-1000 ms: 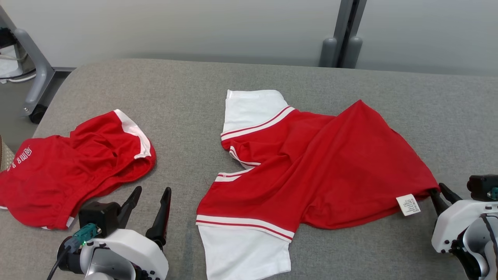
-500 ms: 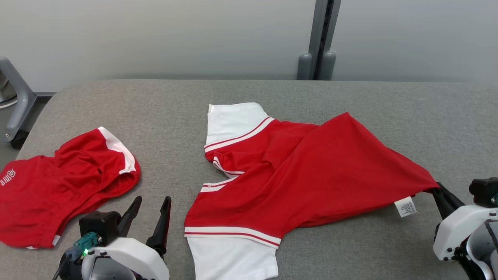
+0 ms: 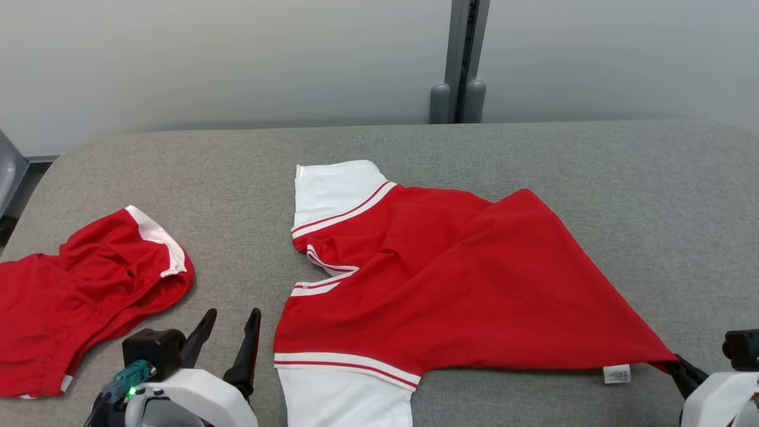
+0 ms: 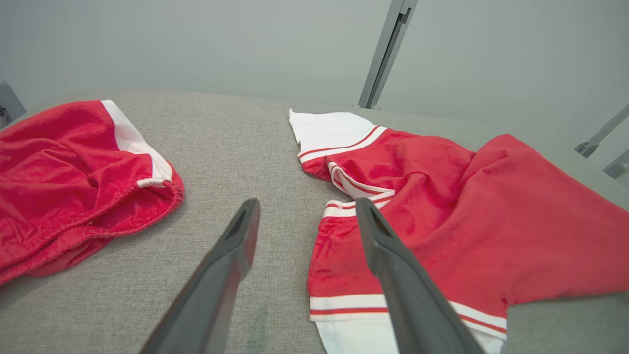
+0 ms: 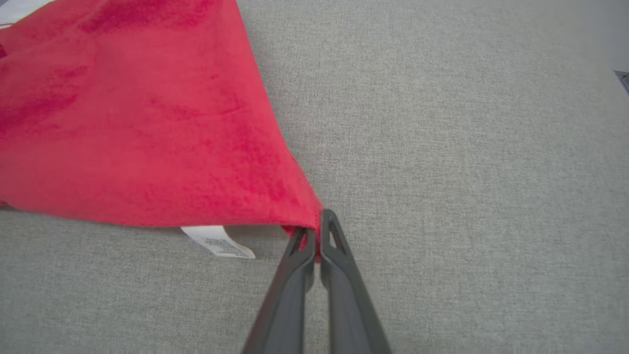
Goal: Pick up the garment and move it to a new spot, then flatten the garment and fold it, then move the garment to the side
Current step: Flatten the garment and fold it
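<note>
The garment (image 3: 450,284) is a red T-shirt with white sleeves, spread over the middle of the grey table (image 3: 652,178). My right gripper (image 3: 676,363) is shut on the garment's lower right corner (image 5: 309,221), pulling the cloth into a taut point; a white label (image 5: 218,242) hangs beside it. My left gripper (image 3: 228,332) is open at the lower left, just left of the garment's near sleeve, holding nothing. In the left wrist view the garment (image 4: 442,206) lies to the right of the open fingers (image 4: 236,246).
Red shorts with white trim (image 3: 89,284) lie crumpled at the table's left edge, also in the left wrist view (image 4: 73,162). A grey post (image 3: 459,59) stands behind the table against the pale wall.
My right gripper has shut on the garment's corner and pulled it toward the near right, stretching the hem. The head camera has turned, shifting the scene left.
</note>
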### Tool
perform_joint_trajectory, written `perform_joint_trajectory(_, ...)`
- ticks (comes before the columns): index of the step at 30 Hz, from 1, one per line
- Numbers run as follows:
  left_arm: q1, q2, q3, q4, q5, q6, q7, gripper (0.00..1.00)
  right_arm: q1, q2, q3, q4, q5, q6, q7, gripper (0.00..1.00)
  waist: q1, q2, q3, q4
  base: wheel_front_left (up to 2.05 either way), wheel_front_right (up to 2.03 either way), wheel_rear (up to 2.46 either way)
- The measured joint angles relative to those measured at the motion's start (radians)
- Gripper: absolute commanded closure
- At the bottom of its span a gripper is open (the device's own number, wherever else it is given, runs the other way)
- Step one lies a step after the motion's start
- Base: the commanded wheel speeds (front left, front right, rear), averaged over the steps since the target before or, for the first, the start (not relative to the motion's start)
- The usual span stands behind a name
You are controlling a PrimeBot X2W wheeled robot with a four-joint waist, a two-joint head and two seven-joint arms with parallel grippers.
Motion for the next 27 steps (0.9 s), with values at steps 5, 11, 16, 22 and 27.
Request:
perform_joint_trajectory(5,-0.001,0.005,-0.002,0.009,-0.006,0.0,0.009,0.0,0.007,0.004,0.009,0.039,0.022,0.0,0.012,0.93,0.0,0.0,0.002,-0.007,0.0,0.0,0.0)
perform_joint_trajectory(11,0.0,0.002,-0.006,0.015,-0.009,-0.001,0.008,0.0,0.009,0.004,0.026,0.081,0.024,0.0,0.012,0.0,0.0,0.0,-0.009,-0.009,0.0,0.0,0.0)
perform_joint_trajectory(16,0.001,0.008,0.001,0.014,-0.009,0.0,-0.009,0.0,0.014,0.006,0.012,0.041,0.021,0.0,-0.003,0.0,0.0,0.0,-0.027,-0.014,0.0,0.0,0.0)
perform_joint_trajectory(22,0.017,0.024,0.026,-0.013,-0.007,0.011,-0.046,0.0,0.019,0.027,-0.012,-0.116,0.027,0.0,-0.055,0.0,0.0,0.0,-0.046,-0.029,0.0,0.0,0.0)
perform_joint_trajectory(27,0.017,0.039,0.059,-0.053,0.005,0.016,-0.109,0.0,0.0,0.073,-0.017,-0.244,0.015,0.0,-0.169,0.0,0.0,0.0,-0.061,-0.039,0.0,0.0,0.0)
